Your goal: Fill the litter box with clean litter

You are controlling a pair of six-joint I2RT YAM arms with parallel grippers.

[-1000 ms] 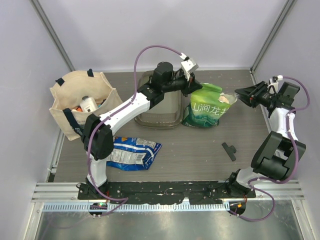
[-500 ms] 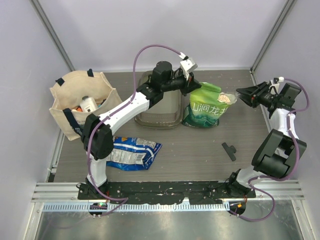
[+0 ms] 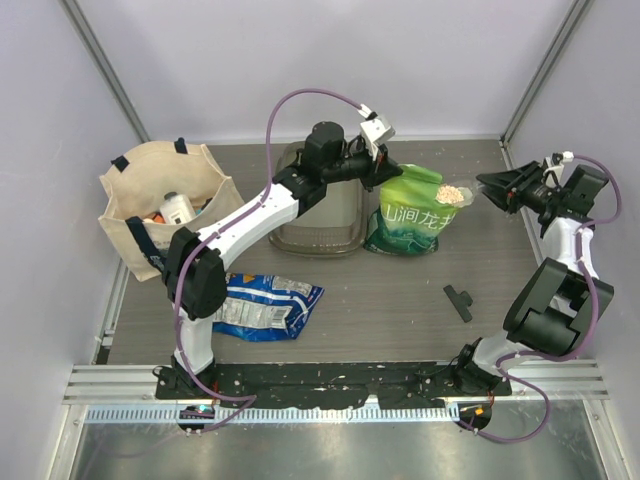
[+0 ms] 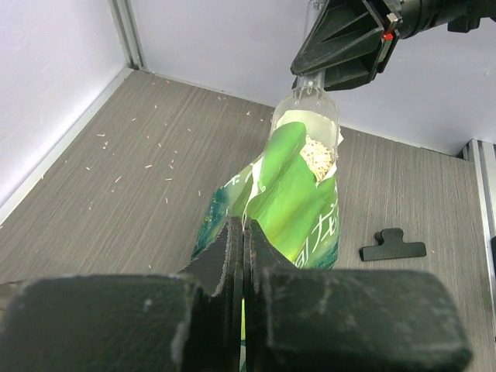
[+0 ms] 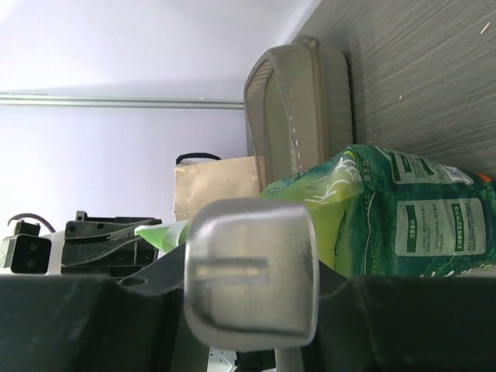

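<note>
The left tool [image 3: 384, 173] is closed on the top edge of the green bag [image 3: 408, 215], and the left wrist view shows a sliver of green film pinched between its shut fingers [image 4: 267, 267]. The bag stands upright on the bench [image 3: 380, 290] with its mouth open. The right tool [image 3: 492, 190] reaches in from the right and grips the handle of a scoop [image 4: 308, 97]; in the right wrist view that handle sits squarely between its jaws. The scoop's clear bowl is at the mouth of the bag and carries a small heap of clean litter [image 4: 317, 157], pale tan granules that the top view shows level with the bag's upper right corner. The litter box [image 3: 325, 215] lies flat on the bench just beside the bag, on its left. The left arm crosses over the middle and far part of the box, and whether any granules lie in it cannot be told. A beige tote bag [image 3: 150, 200] stands at the far left with a few items inside. A blue packet [image 3: 265, 305] lies flat nearer the arm bases. A black clip [image 3: 459, 302] rests on the bench to the right, well apart from the bag. Stray grains dot the bench surface.
</note>
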